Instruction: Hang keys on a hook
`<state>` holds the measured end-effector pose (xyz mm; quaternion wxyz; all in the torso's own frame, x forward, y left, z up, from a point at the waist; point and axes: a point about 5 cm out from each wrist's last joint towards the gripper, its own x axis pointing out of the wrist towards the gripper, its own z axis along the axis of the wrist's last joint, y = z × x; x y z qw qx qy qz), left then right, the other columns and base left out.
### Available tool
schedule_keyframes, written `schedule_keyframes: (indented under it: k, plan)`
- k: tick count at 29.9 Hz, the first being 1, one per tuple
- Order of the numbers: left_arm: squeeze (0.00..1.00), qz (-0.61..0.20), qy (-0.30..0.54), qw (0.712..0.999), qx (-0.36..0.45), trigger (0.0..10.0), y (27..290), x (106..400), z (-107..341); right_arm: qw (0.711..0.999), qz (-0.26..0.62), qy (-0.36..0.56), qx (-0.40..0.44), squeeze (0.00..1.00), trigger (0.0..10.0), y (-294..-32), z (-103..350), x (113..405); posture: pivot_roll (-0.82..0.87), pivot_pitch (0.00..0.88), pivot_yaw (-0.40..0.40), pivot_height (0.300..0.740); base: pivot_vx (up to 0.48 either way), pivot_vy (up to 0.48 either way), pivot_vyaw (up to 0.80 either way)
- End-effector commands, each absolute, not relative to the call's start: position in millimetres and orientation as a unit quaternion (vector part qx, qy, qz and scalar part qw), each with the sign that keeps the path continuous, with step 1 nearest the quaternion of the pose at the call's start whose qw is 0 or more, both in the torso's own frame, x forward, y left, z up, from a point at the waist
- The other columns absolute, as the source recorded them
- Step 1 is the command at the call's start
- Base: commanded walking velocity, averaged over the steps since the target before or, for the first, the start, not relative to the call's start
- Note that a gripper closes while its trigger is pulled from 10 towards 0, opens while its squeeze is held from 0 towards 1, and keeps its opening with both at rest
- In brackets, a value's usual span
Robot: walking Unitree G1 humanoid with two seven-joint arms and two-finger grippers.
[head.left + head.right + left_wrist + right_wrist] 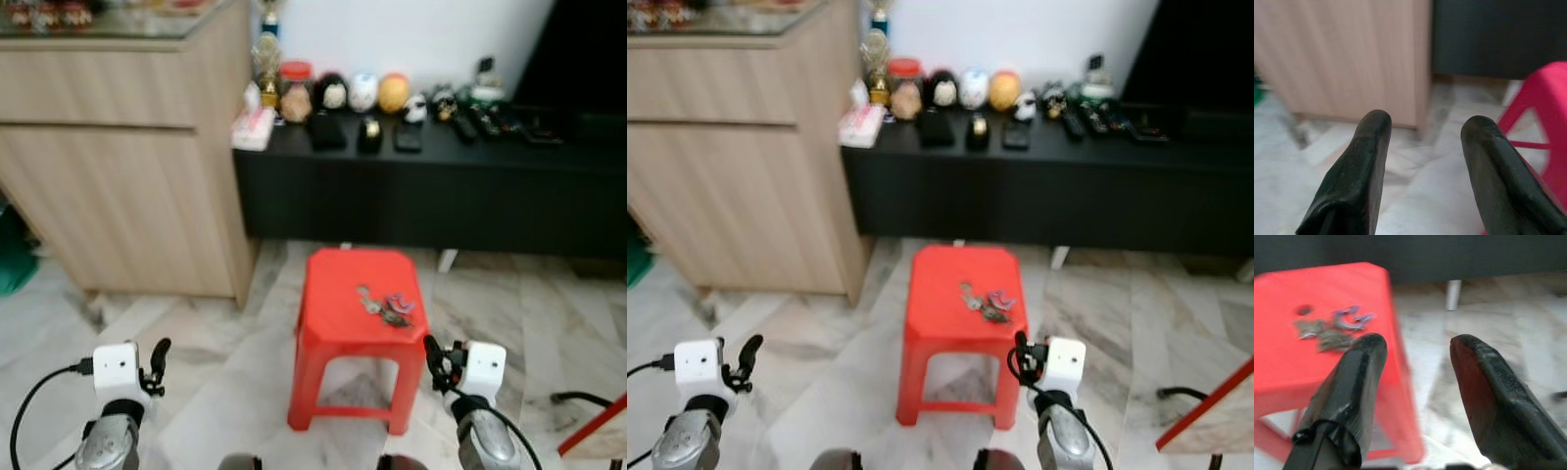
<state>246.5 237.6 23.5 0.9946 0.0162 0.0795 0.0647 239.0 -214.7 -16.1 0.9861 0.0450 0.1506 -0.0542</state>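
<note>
On the red stool: keys (pixel 387 306) lay in a loose bunch on the seat, toward its right side, free of both claws.
Stool: red plastic stool (pixel 343 323) stood on the marble floor (pixel 206 362), directly ahead of the robot, between the two arms.
Right claw: right claw (pixel 1415 382) hung just beside the stool's right front corner, fingers spread wide, empty. In the right wrist view the keys sat just past one fingertip, not between the fingers.
Left claw: left claw (pixel 1422 161) was wide apart too, empty, held over bare floor to the left of the stool, facing the wooden cabinet (pixel 127 157).
Hook: none could be made out. Long black counter (pixel 431 186) behind the stool carried jars, small figures and remotes, too blurred to tell more.
Done: nothing on the task itself; keys not yet picked up.
Left: grasp keys, lift, find the hook, carry over, hang, let go.
Progress: judged very early, at the approach stage.
Next move, my read: right claw was the nearer one, so it would need to come over the seat and down around the bunch.
Risk: keys were flat and splayed, so a pinch could catch only one piece or skid on the smooth plastic.
</note>
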Motion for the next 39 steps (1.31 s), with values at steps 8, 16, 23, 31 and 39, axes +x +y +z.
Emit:
schedule_keyframes:
  k: [8,16,23,31,39]
  plan:
    - [0.00,0.081,0.084,0.993,0.029,10.0,251,242,23,0.989,-0.028,0.139,0.053,0.00,10.0,-199,-11,249,0.04,0.000,-0.048,0.611,0.355,0.000,0.36]
    - [0.00,0.085,0.098,0.991,0.031,10.0,250,241,17,0.988,-0.010,0.145,0.042,0.00,10.0,-197,-11,251,0.04,0.000,-0.051,0.611,0.251,0.000,0.00]
    - [0.00,0.086,0.096,0.991,0.030,10.0,250,239,17,0.987,-0.002,0.158,0.037,0.00,10.0,-198,-11,255,0.05,0.000,-0.051,0.611,0.000,0.000,0.00]
    - [0.00,0.071,0.102,0.992,0.033,10.0,247,242,16,0.965,0.021,0.254,-0.053,0.00,10.0,-202,-21,262,0.04,0.000,-0.040,0.611,0.000,0.000,0.00]
    - [0.00,0.051,0.100,0.993,0.039,10.0,241,239,18,0.936,0.107,0.289,-0.170,0.00,10.0,-194,-17,274,0.07,0.000,-0.047,0.611,0.000,0.000,0.00]
